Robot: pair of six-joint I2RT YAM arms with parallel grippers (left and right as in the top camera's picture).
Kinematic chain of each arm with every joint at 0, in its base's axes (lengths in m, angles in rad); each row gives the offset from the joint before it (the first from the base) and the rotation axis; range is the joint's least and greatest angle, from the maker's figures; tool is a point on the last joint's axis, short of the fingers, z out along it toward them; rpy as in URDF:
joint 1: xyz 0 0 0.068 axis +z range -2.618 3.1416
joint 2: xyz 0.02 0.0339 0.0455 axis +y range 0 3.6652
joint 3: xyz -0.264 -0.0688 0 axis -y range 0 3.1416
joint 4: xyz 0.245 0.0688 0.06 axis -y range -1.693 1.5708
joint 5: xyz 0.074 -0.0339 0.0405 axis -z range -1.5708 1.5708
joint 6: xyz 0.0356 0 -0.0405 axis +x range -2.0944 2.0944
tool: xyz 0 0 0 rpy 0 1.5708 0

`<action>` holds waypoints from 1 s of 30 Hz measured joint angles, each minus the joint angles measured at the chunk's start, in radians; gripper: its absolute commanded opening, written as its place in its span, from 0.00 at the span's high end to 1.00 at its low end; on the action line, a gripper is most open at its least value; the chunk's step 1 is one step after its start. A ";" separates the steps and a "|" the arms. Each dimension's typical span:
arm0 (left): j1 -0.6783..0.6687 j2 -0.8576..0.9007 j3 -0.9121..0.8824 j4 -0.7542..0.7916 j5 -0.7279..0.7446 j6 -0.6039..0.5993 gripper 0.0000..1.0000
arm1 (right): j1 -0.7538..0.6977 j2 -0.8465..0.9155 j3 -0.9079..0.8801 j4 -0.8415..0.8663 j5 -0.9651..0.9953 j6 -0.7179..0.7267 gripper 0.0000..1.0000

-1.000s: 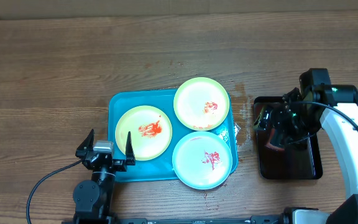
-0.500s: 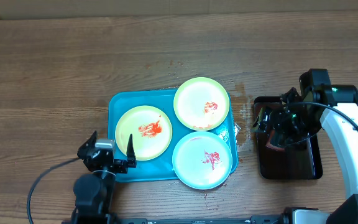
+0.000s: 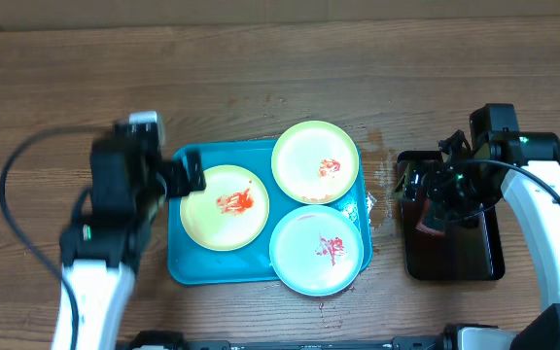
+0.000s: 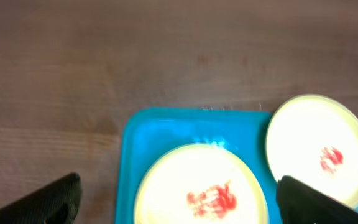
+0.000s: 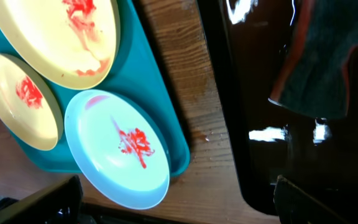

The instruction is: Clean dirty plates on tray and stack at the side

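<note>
Overhead: turquoise tray [image 3: 177, 261] at table centre, holding all three plates. The yellow plate [image 3: 224, 206] is on the left, the light green plate [image 3: 315, 161] at far right and the light blue plate [image 3: 320, 250] at near right. Each has a red sauce smear. The green and blue plates overhang the tray rim.

Left gripper [image 3: 184, 179] sits at the tray's left edge, just beside the yellow plate. Right gripper [image 3: 434, 194] is above the dark tray [image 3: 455, 261], well apart from the plates.

Left wrist view (blurred): fingers [image 4: 48, 200] spread wide with nothing between them. Only the yellow and green plates are in frame.

Right wrist view: jaws likewise wide apart and empty. It adds a dark grey cloth with a red edge [image 5: 322, 68] lying in the glossy dark tray, and shows all three plates.

Overhead only: wet marks [image 3: 382, 185] on the wood between the trays.
</note>
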 measured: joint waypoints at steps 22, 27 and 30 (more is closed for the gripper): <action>0.000 0.430 0.226 -0.243 0.197 -0.068 0.17 | -0.001 0.053 -0.026 0.109 0.270 0.203 0.03; 0.000 0.444 0.226 -0.247 0.201 -0.072 0.41 | -0.001 0.104 -0.038 0.175 0.269 0.193 0.11; 0.000 0.445 0.226 -0.250 0.201 -0.075 0.46 | -0.001 0.136 -0.038 0.188 0.270 0.202 0.11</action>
